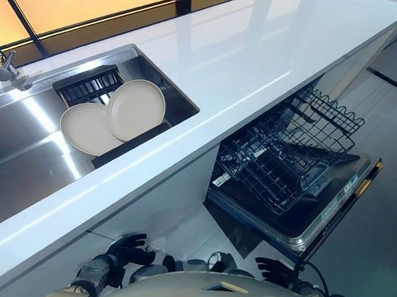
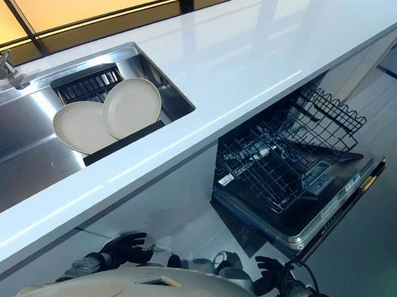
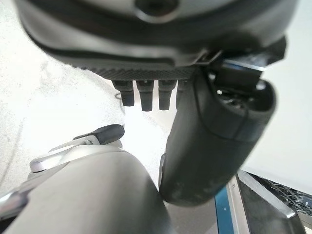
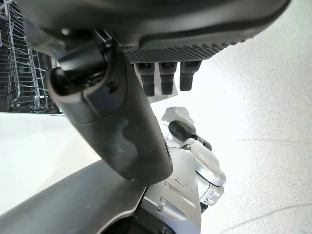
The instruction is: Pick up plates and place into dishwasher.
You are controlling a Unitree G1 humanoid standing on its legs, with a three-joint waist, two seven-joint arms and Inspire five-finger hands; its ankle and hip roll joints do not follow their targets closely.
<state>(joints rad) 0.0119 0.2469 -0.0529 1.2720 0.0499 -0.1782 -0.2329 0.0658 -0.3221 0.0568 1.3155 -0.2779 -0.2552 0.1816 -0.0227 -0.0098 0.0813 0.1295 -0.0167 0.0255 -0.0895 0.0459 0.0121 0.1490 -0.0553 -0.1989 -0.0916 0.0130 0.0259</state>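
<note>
Two plates (image 1: pixel 111 117) are seen leaning on a black rack (image 1: pixel 93 85) in the sink (image 1: pixel 26 155), well above and ahead of both hands. The left hand (image 1: pixel 130 248) and right hand (image 1: pixel 271 270) are held low below the counter (image 1: pixel 260 64), fingers relaxed, nothing gripped. The dishwasher (image 1: pixel 290 166) is open just beyond the right hand.

1. A white counter (image 1: pixel 260 64) runs across the scene.
2. A steel sink (image 1: pixel 19 155) is set into it.
3. A black drying rack (image 1: pixel 90 85) sits inside the sink.
4. A tap (image 1: pixel 2 64) stands at the sink's far edge.
</note>
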